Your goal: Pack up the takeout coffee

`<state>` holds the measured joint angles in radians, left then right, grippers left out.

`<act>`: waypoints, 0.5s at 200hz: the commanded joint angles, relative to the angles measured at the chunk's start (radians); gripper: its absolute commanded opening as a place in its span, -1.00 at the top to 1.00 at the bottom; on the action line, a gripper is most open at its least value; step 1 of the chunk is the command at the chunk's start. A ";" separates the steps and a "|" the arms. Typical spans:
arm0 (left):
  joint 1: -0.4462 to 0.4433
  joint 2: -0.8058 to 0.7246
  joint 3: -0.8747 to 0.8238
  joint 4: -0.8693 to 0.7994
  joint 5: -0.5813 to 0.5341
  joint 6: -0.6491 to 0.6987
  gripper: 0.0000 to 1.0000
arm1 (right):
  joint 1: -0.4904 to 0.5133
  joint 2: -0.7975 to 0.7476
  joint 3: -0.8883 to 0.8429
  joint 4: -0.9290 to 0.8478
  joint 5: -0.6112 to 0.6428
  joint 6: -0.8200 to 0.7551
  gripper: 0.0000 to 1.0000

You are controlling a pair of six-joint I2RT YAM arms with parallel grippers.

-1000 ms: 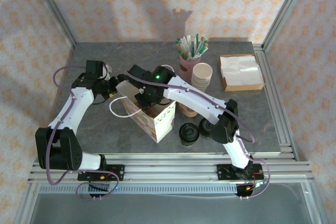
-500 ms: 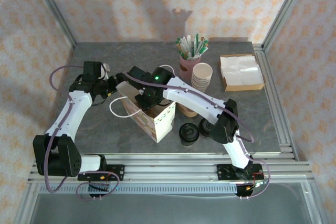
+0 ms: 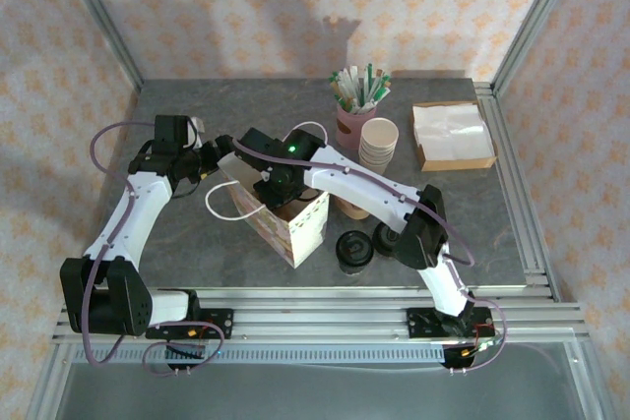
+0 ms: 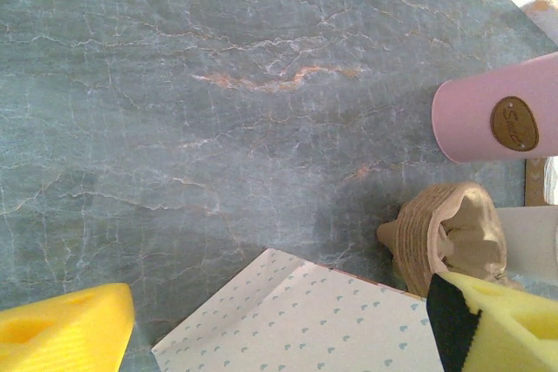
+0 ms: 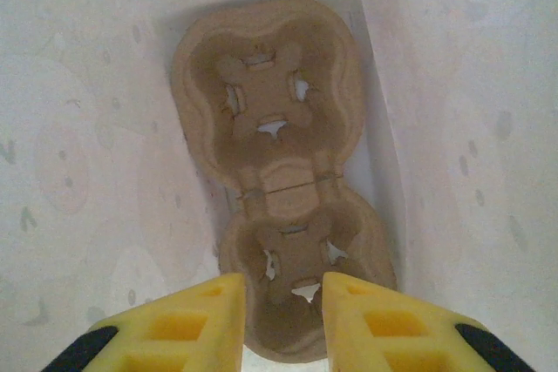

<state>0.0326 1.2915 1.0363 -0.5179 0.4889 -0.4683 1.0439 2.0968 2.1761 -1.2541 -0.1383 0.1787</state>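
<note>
My right gripper (image 5: 281, 292) hangs inside the paper bag (image 3: 291, 221) over the cup carrier (image 5: 277, 172), jaws slightly apart, empty; the left gripper (image 4: 279, 320) has its jaws wide. The takeout coffee (image 3: 354, 249) stands at the bag's 4 o'clock; I'd fetch it next.

left fingers (image 4: 65, 328) cropped below, pink cup (image 4: 488, 124) cropped

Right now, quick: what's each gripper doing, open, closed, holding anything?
Left gripper: open wide, gripping nothing.
Right gripper: open narrowly, empty, inside the paper bag above the cup carrier.
</note>
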 commanded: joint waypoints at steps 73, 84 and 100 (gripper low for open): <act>0.004 -0.029 -0.016 0.005 -0.055 0.029 -0.79 | 0.001 -0.080 0.168 -0.007 0.039 0.005 0.31; 0.004 -0.028 -0.013 0.001 -0.063 0.030 -0.80 | 0.004 -0.103 0.201 -0.004 0.039 0.007 0.26; 0.004 -0.026 -0.012 -0.002 -0.068 0.030 -0.80 | 0.011 -0.131 0.243 -0.001 0.026 0.011 0.11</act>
<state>0.0326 1.2903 1.0252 -0.5140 0.4580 -0.4614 1.0431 2.0644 2.3371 -1.2415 -0.1337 0.1818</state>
